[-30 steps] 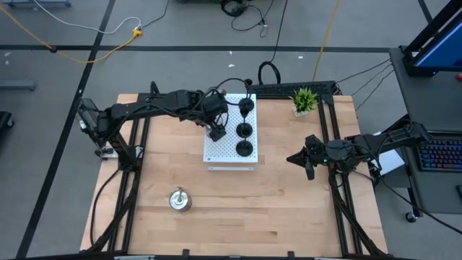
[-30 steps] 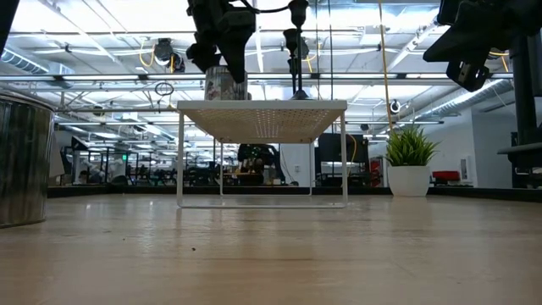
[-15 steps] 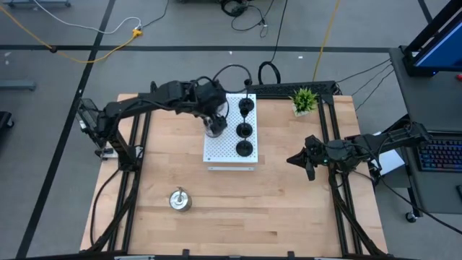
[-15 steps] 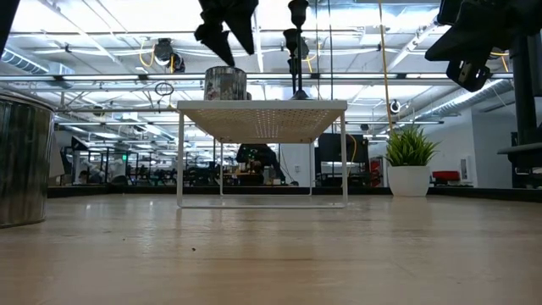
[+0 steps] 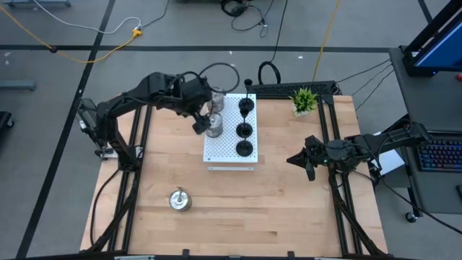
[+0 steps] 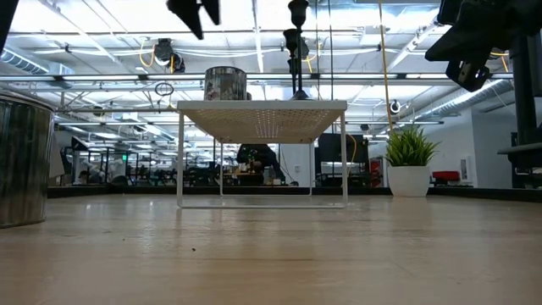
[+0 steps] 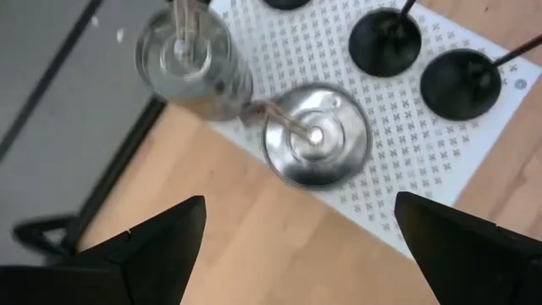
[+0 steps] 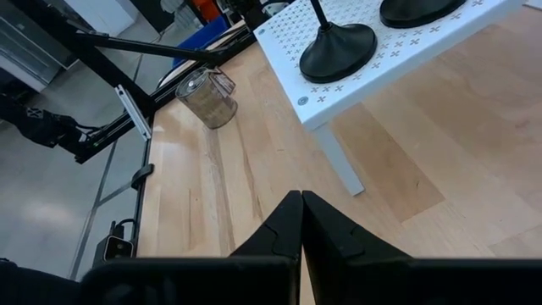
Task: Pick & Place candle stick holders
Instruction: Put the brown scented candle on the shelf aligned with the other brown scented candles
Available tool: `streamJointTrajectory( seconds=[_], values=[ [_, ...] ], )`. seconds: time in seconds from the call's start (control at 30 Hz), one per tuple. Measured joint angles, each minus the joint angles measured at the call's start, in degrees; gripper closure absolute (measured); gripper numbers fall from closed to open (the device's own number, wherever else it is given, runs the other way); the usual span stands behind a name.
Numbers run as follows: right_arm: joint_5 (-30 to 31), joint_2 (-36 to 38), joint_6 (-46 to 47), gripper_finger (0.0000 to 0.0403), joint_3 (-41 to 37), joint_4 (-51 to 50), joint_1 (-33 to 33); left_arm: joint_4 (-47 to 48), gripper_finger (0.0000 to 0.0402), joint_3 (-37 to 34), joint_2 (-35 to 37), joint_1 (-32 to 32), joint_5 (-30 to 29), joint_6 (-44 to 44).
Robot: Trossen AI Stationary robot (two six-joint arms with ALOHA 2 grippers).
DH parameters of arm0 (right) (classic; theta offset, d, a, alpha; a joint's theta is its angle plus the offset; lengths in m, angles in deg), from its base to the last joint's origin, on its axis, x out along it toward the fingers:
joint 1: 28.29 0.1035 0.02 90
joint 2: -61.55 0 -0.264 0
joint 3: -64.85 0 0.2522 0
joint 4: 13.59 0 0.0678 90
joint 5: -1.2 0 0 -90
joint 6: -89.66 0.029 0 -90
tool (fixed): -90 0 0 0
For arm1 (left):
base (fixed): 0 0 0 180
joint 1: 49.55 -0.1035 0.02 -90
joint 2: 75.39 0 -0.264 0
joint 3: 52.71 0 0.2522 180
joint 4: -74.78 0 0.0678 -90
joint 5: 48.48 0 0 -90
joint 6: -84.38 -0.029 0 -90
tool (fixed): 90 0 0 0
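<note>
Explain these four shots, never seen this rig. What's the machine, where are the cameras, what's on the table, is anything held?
It is a robot with two dark arms at a wooden table. One camera looks straight down, one sits at table-top height, and one rides on each wrist.

On the white perforated board stand three black candle stick holders and two silver holders. A third silver holder sits alone on the bare wood, and a small potted plant stands at the table's far edge.

The left gripper hangs over the board's left edge, jaws open, holding nothing. The right gripper waits at the table's right side, jaws shut and empty.
</note>
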Motion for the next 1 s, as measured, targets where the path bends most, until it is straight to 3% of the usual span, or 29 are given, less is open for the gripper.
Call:
streamJointTrajectory(
  seconds=[0.17, 0.3, 0.53, 1.0],
  values=[
    [0.0, 0.0, -1.1, 0.0403, 0.0, 0.0, 0.0, -0.3, 0.0011, -1.2, 1.9, 3.0, 5.3, 2.6],
    [0.0, 0.0, -1.2, 0.0403, 0.0, 0.0, 0.0, -0.3, 0.0011, -1.1, 3.6, 5.9, 6.0, 5.4],
    [0.0, 0.0, -3.3, 0.0403, 0.0, 0.0, 0.0, -0.2, 0.0011, -1.1, 6.7, 13.6, 4.8, 14.9],
    [0.1, 0.1, -6.9, 0.0403, 0.0, 0.0, 0.0, -0.2, 0.0011, -1.2, 5.9, 32.1, -2.7, 35.7]
  ],
)
